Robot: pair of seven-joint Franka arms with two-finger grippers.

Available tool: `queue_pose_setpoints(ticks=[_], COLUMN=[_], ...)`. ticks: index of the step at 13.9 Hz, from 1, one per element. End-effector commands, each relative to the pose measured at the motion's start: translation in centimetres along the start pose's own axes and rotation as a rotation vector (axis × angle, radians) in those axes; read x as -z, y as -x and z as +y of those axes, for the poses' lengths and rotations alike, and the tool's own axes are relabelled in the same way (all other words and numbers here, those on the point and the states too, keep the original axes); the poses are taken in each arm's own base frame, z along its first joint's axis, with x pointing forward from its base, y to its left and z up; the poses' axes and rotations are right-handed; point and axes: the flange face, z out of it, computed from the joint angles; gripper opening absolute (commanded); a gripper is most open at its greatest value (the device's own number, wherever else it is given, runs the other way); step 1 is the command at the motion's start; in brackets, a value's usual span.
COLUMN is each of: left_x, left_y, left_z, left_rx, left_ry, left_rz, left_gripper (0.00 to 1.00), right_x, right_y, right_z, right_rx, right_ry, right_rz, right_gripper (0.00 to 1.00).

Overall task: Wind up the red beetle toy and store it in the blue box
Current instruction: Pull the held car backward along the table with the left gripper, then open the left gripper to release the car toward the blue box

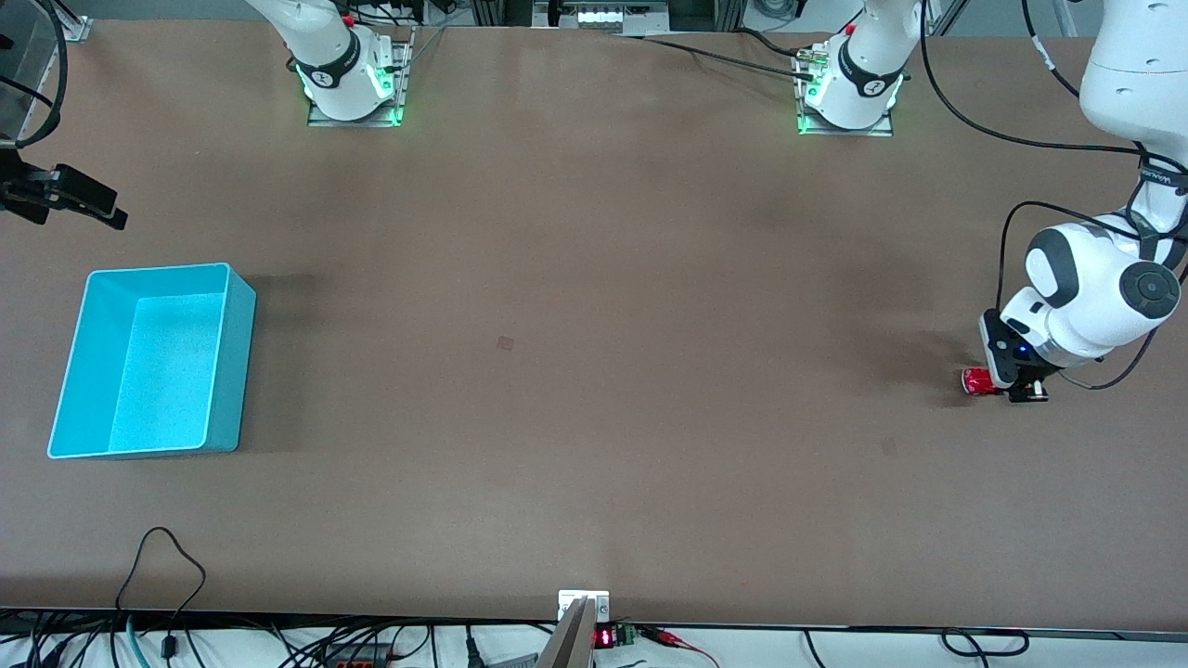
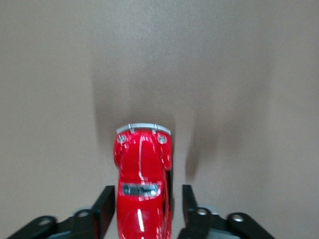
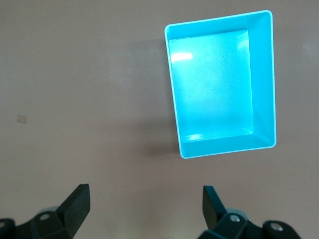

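The red beetle toy (image 1: pixel 976 381) stands on the table at the left arm's end. My left gripper (image 1: pixel 1007 388) is low at the table with its fingers on either side of the toy's body. In the left wrist view the toy (image 2: pixel 142 164) sits between the fingers (image 2: pixel 104 206); one finger is at its side and a small gap shows at the other. The blue box (image 1: pixel 232 371) stands empty at the right arm's end. My right gripper (image 1: pixel 111 215) is open and empty, and waits above the table beside the box (image 3: pixel 264 79).
A small dark mark (image 1: pixel 505 343) lies on the brown table's middle. Cables run along the table's edge nearest the front camera.
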Motion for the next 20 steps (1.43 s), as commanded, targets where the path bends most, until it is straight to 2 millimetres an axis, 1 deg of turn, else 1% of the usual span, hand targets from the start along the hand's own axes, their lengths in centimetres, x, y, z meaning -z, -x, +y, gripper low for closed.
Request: queue_pose_setpoints(ticks=[1, 4, 5, 8, 11, 12, 14, 16, 17, 18, 20], left_x=[3.2, 7.5, 9.2, 12.5, 15.9, 17.2, 20.5, 24.9, 26.5, 27.4, 28.4], left_y=[0.7, 0.9, 1.1, 1.6, 2.0, 2.2, 3.2, 4.9, 5.5, 5.5, 5.3], left_z=[-0.1, -0.1, -0.5, -1.3, -1.9, -2.1, -2.8, -3.2, -3.0, -2.7, -1.9], left_rx=[-0.008, 0.006, 0.011, 0.021, 0.024, 0.027, 0.049, 0.118, 0.165, 0.225, 0.391], left_ry=[0.041, 0.118, 0.151, 0.239, 0.268, 0.283, 0.304, 0.282, 0.291, 0.311, 0.346], left_rz=[0.000, 0.009, 0.012, 0.023, 0.024, 0.025, 0.026, 0.010, 0.007, 0.002, -0.022], left_gripper=[1.00, 1.00, 1.00, 1.00, 1.00, 1.00, 1.00, 1.00, 1.00, 1.00, 1.00], right_x=[0.2, 0.2, 0.2, 0.3, 0.2, 0.2, 0.2, 0.2, 0.2, 0.2, 0.2], right_y=[0.6, 0.6, 0.6, 0.6, 0.6, 0.6, 0.5, 0.6, 0.5, 0.6, 0.5], right_z=[0.1, 0.1, 0.1, 0.1, 0.1, 0.0, 0.1, 0.0, 0.1, 0.2, 0.2], right_rx=[-0.001, -0.001, -0.001, -0.001, -0.001, -0.001, -0.002, -0.001, -0.001, -0.004, -0.004], right_ry=[-0.012, -0.012, -0.012, -0.012, -0.012, -0.013, -0.012, -0.013, -0.012, -0.012, -0.013], right_rz=[0.003, 0.003, 0.003, 0.004, 0.003, 0.003, 0.004, 0.003, 0.004, 0.003, 0.005], right_gripper=[1.00, 1.00, 1.00, 1.00, 1.00, 1.00, 1.00, 1.00, 1.00, 1.00, 1.00])
